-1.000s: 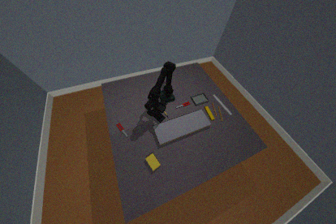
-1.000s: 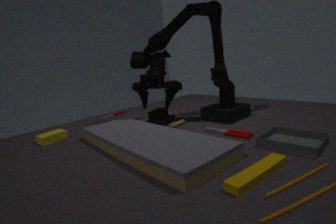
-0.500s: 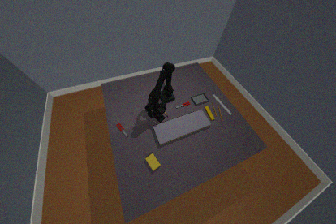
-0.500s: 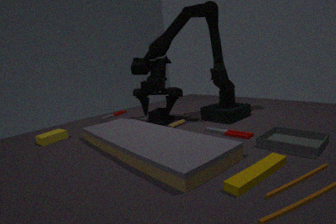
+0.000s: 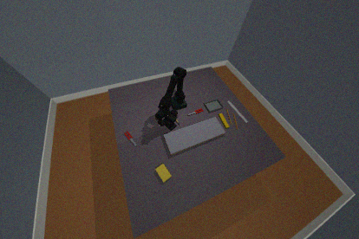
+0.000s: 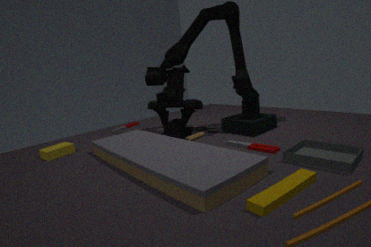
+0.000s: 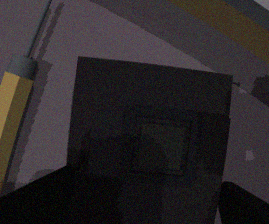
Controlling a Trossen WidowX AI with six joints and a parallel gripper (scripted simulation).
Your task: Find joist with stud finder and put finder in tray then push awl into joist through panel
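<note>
The black stud finder [image 6: 178, 130] [image 7: 150, 90] lies on the mat beside the floor panel [image 5: 194, 135] [image 6: 181, 158]. My gripper [image 6: 176, 126] [image 7: 150, 176] points down over it, partly closed. Its fingers stand on either side of the stud finder, with a thin gap at the right finger in the wrist view, so I see it as open. The awl [image 6: 195, 136] [image 7: 4, 120] lies just beside the stud finder, its yellow handle and thin metal shaft showing in the wrist view. The grey tray [image 5: 213, 106] [image 6: 322, 155] holds nothing that I can see. The joist is hidden.
A red-handled tool [image 5: 199, 111] [image 6: 263, 148] lies between the arm base and tray, another [image 5: 128, 136] [image 6: 132, 124] at the far side. A yellow bar [image 5: 224, 120] [image 6: 281, 192], two orange sticks and a white strip [image 5: 238, 112] lie beyond the panel. A yellow block [image 5: 163, 172] [image 6: 57, 151] lies apart.
</note>
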